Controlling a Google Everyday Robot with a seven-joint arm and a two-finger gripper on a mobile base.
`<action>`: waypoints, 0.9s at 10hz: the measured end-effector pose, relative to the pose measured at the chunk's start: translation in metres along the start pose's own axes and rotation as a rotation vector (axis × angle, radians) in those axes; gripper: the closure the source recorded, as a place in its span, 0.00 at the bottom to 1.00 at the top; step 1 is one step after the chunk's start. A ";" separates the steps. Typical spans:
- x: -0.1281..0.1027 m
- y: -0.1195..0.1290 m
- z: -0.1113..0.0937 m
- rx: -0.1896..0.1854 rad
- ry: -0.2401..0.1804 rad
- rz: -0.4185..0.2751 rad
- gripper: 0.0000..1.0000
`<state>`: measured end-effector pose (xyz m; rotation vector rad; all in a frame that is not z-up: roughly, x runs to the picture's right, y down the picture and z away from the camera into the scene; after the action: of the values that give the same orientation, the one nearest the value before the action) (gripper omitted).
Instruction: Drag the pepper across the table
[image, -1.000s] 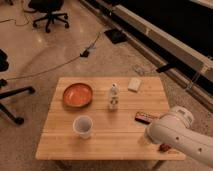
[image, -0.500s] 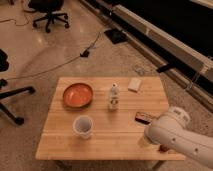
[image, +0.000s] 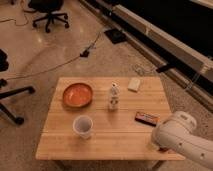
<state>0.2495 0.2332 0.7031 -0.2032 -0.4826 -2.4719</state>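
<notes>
Lying beside tool, table corner: pepper

Arm: white, smooth, thick tubular shell
Joint: rounded, bulbous white cap (little detail shows)
Gripper: pale end, mostly hidden under the arm, at the table's near right corner

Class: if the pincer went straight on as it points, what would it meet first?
The pincer hangs over the near right corner of the table, pointing down. It would probably meet the pepper right beneath it, else the wood. Depth is unclear.
</notes>
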 end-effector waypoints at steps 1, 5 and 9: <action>-0.011 0.003 0.007 0.004 -0.014 -0.058 0.31; -0.026 0.011 0.017 -0.025 -0.046 -0.234 0.31; -0.044 0.017 0.018 -0.041 -0.024 -0.437 0.31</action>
<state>0.2957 0.2508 0.7133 -0.1567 -0.5325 -2.9102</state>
